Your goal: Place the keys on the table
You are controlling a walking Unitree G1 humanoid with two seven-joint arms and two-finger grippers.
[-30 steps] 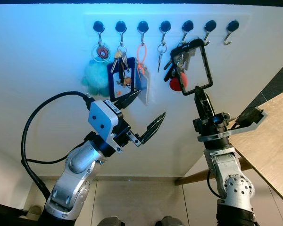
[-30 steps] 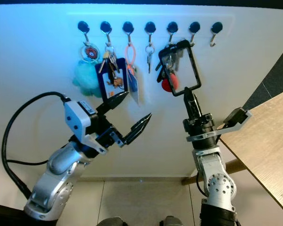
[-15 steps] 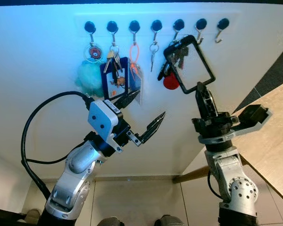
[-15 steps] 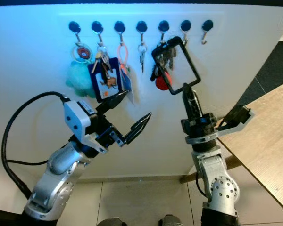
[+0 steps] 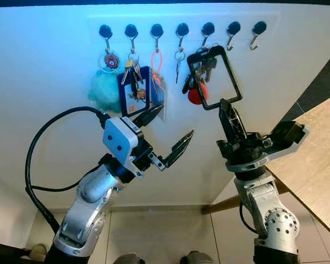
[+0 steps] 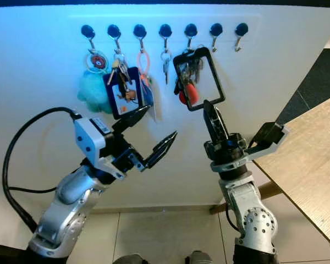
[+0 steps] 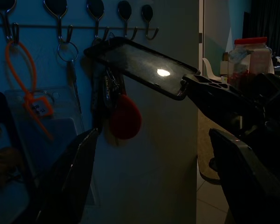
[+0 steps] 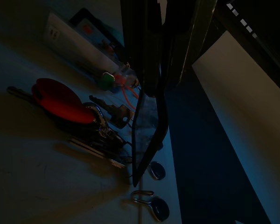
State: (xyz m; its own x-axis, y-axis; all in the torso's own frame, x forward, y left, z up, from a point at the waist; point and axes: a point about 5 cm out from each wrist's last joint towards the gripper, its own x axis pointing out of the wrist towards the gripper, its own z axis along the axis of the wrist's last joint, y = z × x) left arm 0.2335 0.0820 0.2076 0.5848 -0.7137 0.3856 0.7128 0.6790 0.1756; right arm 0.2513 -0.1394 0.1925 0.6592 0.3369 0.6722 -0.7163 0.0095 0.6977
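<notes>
A key bunch with a red fob [image 5: 194,94] hangs on the fifth hook of a wall rack [image 5: 179,27]. My right gripper [image 5: 253,93] is raised to it and stands open. Its black frame-shaped finger lies against the wall over the bunch, and its other finger points away toward the wooden table. In the right wrist view the red fob [image 8: 60,100] and keys lie beside the finger's edge. My left gripper [image 5: 169,127] is open and holds nothing, below a blue card holder [image 5: 136,94].
Other hooks carry a teal pompom [image 5: 103,91], an orange loop with a tag [image 5: 157,66] and a single key [image 5: 179,61]. The two hooks at the right [image 5: 243,33] are bare. The table's edge is at the far right, with tiled floor [image 5: 154,236] below.
My right gripper's frame finger has swung left and now overlaps the red-fob keys more. The camera shifted a little a second ago. The left arm is unchanged.
</notes>
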